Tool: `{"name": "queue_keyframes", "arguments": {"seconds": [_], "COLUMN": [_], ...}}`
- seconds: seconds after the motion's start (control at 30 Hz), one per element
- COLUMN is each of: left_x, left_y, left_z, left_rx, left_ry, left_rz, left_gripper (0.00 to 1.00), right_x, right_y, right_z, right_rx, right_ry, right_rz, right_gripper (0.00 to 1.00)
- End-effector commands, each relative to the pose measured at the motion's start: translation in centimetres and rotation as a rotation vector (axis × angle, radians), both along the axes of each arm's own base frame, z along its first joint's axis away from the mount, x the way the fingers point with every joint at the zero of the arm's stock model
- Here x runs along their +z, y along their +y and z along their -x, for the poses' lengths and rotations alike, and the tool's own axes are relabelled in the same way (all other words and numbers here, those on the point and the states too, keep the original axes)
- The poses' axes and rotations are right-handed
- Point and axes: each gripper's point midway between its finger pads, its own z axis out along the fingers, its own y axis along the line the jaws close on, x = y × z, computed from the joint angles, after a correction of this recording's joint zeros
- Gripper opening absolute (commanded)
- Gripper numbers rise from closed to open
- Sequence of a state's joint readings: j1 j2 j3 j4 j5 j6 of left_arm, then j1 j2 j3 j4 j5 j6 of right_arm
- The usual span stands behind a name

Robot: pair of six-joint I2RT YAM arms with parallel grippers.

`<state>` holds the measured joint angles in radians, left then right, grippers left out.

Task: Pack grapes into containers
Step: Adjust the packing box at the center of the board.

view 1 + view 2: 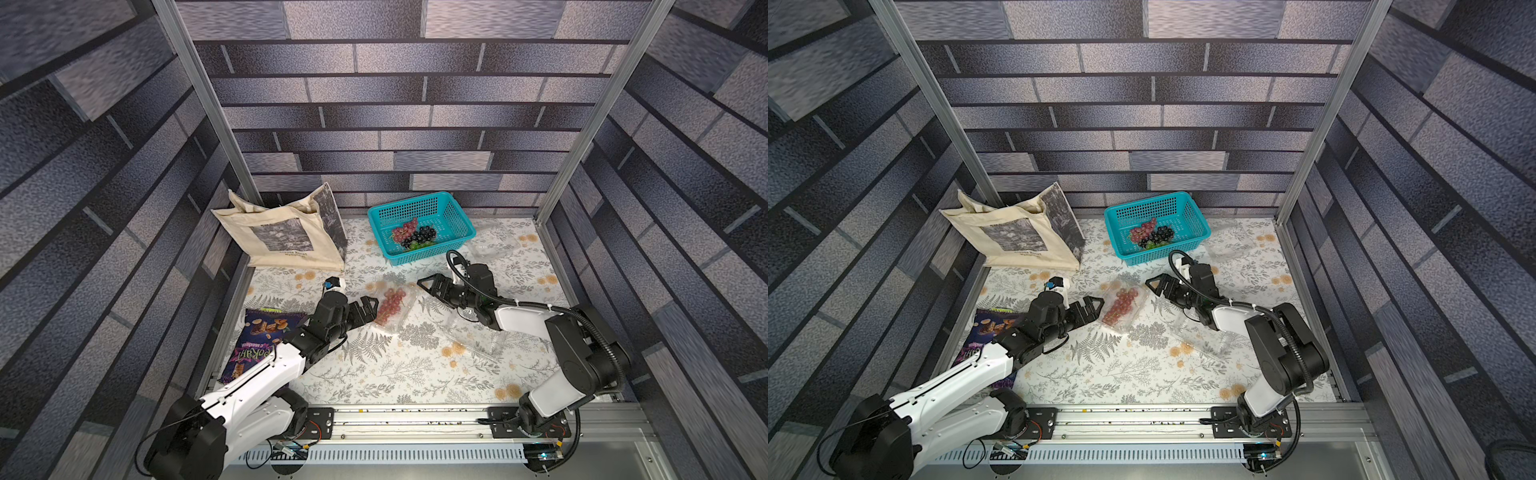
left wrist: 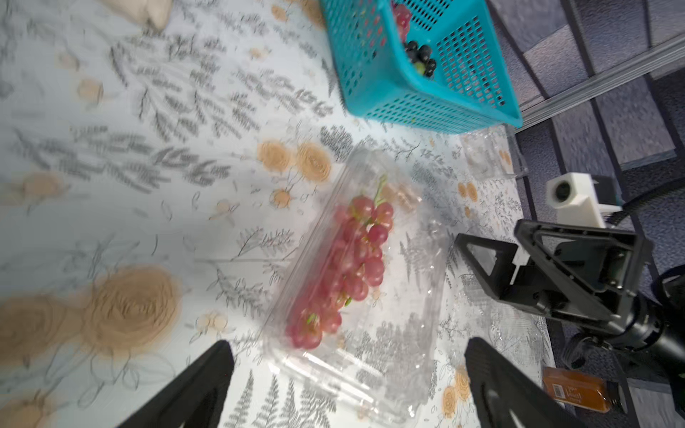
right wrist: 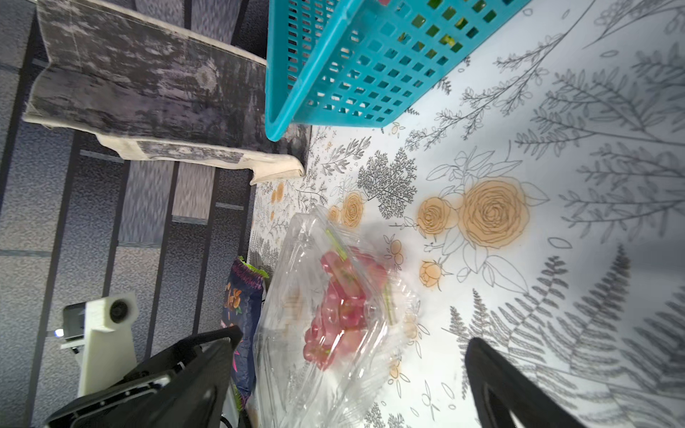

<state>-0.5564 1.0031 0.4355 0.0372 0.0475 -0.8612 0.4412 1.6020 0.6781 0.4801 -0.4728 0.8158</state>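
Table (image 1: 415, 374), covered in a floral print. At its middle lies one clear container (image 1: 405, 318), holding a bunch of red grapes (image 1: 390, 305); whether its lid is shut cannot be told through the blurred plastic. The left pincer (image 1: 371, 311) sits just beside the container's near-left edge, released, its fingers wide apart and grasping nothing. The right pincer (image 1: 426, 286) is near the container's opposite side, also released, fingers spread and empty. A teal basket (image 1: 453, 216) stands toward the back wall with mixed grapes (image 1: 413, 237) inside: red, dark and a few green. A second clear container (image 1: 494, 245), empty, lies just right of the basket. A third clear container (image 1: 473, 338) lies partly under the right arm. A beige tote bag (image 1: 282, 237) fills the back-left corner. A purple snack bag (image 1: 266, 328) lies along the left edge, partly under the left arm.
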Motion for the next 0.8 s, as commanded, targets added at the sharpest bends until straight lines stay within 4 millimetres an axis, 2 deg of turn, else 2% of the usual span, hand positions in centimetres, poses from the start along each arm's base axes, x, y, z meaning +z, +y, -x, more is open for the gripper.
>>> {"name": "queue_keyframes", "arguments": {"seconds": [0.0, 0.17, 0.33, 0.5, 0.77], "left_x": [-0.6, -0.3, -0.2, -0.1, -0.5], "left_y": [-0.6, -2.9, -5.0, -5.2, -5.6], "left_z": [0.4, -0.2, -1.1, -2.5, -6.5], "left_rx": [0.048, 0.015, -0.017, -0.003, -0.009], "left_ry": [0.048, 0.049, 0.053, 0.04, 0.051], "left_rz": [0.103, 0.149, 0.156, 0.146, 0.138], "left_gripper": [1.0, 1.0, 1.0, 1.0, 1.0], "right_x": [0.4, 0.1, -0.1, -0.1, 0.6], "right_y": [0.4, 1.1, 0.9, 0.8, 0.7], "right_z": [-0.2, 0.0, 0.3, 0.5, 0.8], "right_rx": [0.021, 0.046, 0.046, 0.06, 0.069], "right_ry": [-0.022, -0.017, -0.012, -0.015, -0.022], "right_rz": [0.046, 0.073, 0.08, 0.101, 0.107], "right_gripper": [1.0, 1.0, 1.0, 1.0, 1.0]}}
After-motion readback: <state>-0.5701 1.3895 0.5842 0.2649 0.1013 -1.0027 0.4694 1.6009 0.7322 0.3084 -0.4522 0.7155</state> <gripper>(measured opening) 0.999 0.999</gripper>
